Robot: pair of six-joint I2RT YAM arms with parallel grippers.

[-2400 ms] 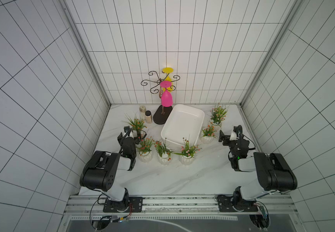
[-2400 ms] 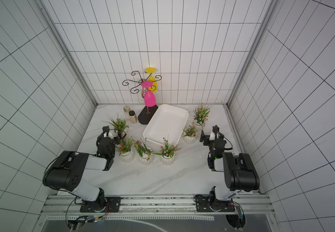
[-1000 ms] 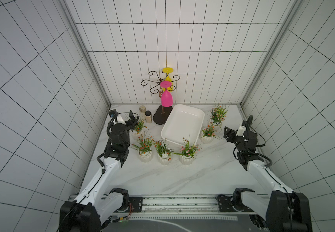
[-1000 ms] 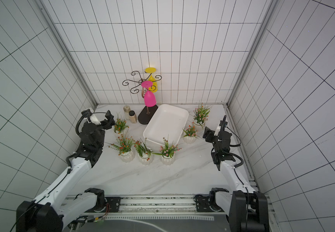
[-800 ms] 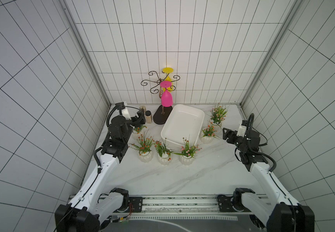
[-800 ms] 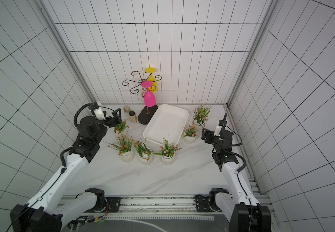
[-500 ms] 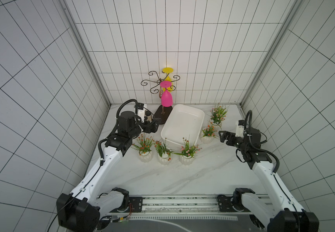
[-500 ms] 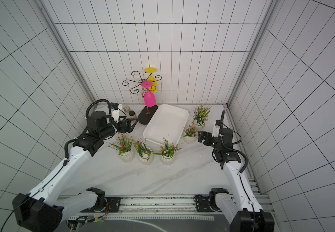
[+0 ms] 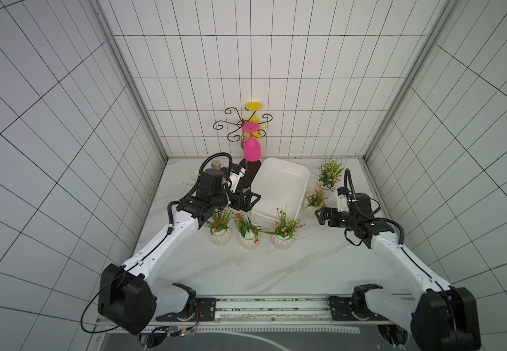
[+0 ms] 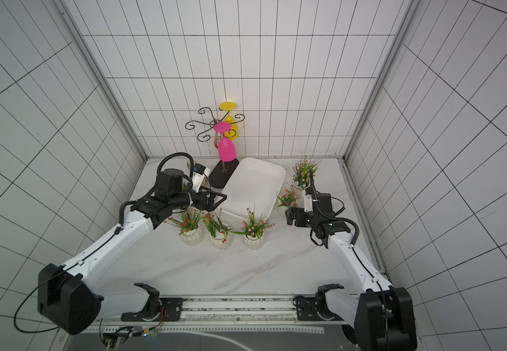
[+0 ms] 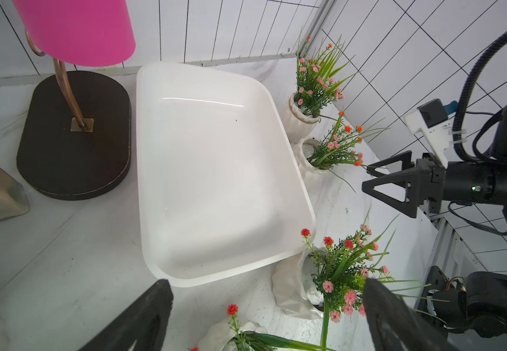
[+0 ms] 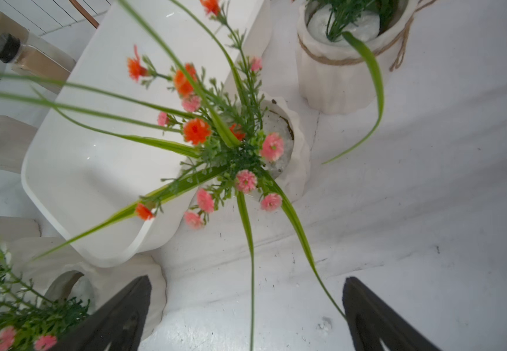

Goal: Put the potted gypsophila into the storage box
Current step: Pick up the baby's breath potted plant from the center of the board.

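At the left, the left arm has been unfolded from its tucked pose by the rail and carried across. The left gripper (image 9: 250, 201) is now held above the near left corner of the storage box (image 9: 279, 185), behind the front row of three pots (image 9: 248, 240). Its jaws are spread wide and nothing is held, as is confirmed in the left wrist view. Only a few leaf tips of a sixth pot (image 9: 190, 180) are seen behind that arm, near the bottles (image 9: 215, 165) and the glass rack (image 10: 223, 177). In the middle, the storage box is seen empty in both top views, lying on the table with the front pots just beside its near rim. At the right, the right arm has likewise been extended, and the right gripper (image 9: 321, 215), shut a second ago, has been opened wide. It is pointed at the nearer right-hand pot (image 9: 316, 199), close to it but not touching, with the farther right-hand pot (image 9: 328, 177) behind. No gypsophila has yet been moved. The approach is judged nearly complete, with both grippers readied and a first grasp, probably on the right, left to be made.
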